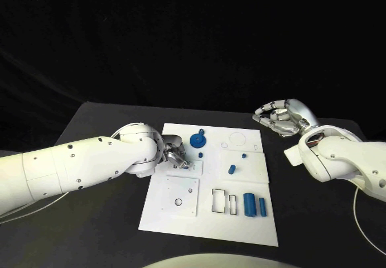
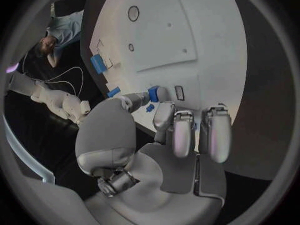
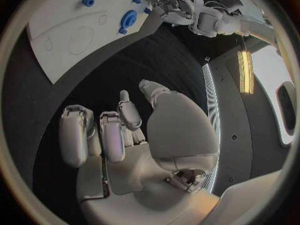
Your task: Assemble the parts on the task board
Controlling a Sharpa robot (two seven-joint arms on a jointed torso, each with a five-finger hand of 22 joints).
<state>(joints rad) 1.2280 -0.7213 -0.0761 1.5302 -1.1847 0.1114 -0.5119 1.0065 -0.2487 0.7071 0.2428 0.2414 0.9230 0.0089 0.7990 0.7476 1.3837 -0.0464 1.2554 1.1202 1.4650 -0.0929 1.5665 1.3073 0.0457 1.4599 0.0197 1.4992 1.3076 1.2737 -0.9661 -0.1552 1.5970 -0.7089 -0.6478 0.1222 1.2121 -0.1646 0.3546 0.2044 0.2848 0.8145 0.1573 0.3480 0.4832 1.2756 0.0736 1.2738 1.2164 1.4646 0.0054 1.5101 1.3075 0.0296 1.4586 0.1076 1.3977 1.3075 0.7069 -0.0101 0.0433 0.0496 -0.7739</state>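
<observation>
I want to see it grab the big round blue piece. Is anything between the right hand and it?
Nothing visible blocks it. The right hand hovers off the task board's far right corner, with only bare white board between it and the round blue piece.

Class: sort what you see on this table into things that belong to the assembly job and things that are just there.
Belongs to the job:
task board
blue gear-like part
small blue peg
two blue blocks
left hand

Just there:
black table
right hand, off the board

Matt white task board [image 1: 241,223], glossy metal left hand [image 1: 174,152]
</observation>
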